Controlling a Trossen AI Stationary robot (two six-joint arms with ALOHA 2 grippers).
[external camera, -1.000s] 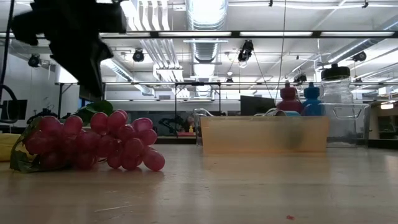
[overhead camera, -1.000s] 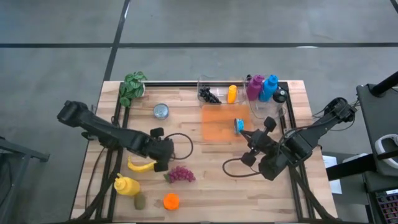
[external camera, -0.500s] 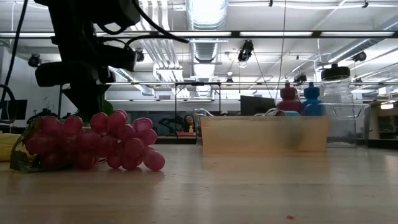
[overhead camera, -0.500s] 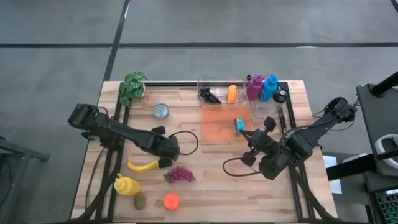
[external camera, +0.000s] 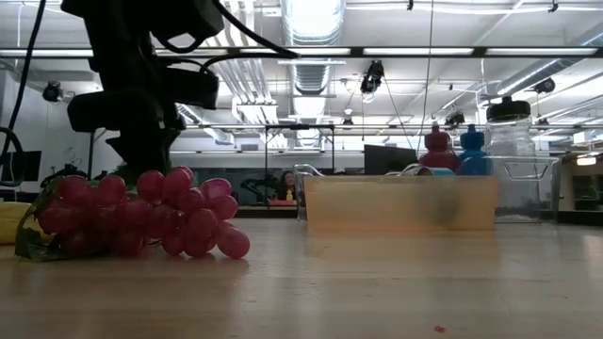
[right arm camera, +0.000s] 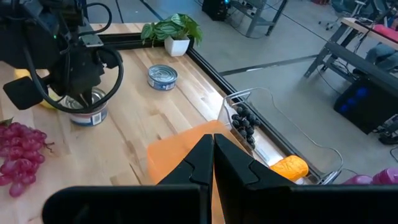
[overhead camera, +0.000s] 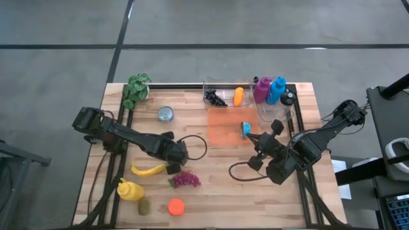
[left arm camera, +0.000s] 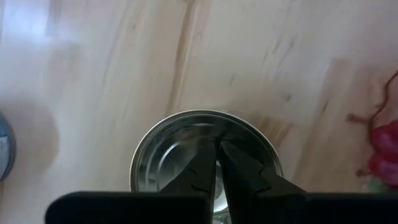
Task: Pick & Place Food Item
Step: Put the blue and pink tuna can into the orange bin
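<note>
- The potted plant [overhead camera: 136, 89] stands at the table's far left corner. Nearer the front on that side are a yellow squeeze bottle [overhead camera: 130, 190], a small brown-green fruit [overhead camera: 143, 206] and a banana [overhead camera: 148, 169].
- A closed tin [overhead camera: 166, 114] sits apart from the rest, between the plant and the arm.
- The left gripper [overhead camera: 174, 153] hangs over an open tin can [left arm camera: 168, 149], which stands on the bare wood just beside the banana and the red grapes [overhead camera: 185, 179]. Its fingers [left arm camera: 202, 168] are pressed together with nothing between them, tips pointing into the can's mouth.
- This can is probably the food item being picked, though the grapes lie close enough that I cannot be sure. Either way nothing is lifted: the pick is not yet made and the whole placing is left.
- For a grasp the fingers would first need to part, one over the rim (a thin wall, likely slippery).
- An orange [overhead camera: 175, 206] rests at the front edge.
- The orange tray [overhead camera: 223, 131] is the likely goal, with a small blue object [overhead camera: 246, 129] at its right side. The grapes and the left arm's own cable lie near the route.
- Behind the tray, a clear bin [overhead camera: 211, 86] holds dark grapes [overhead camera: 215, 98] and an orange piece [overhead camera: 238, 96], with purple [overhead camera: 261, 88] and blue [overhead camera: 277, 89] bottles beside it.
- The right gripper [overhead camera: 261, 145] waits by the tray's right edge, fingers [right arm camera: 200, 163] closed and empty.
</note>
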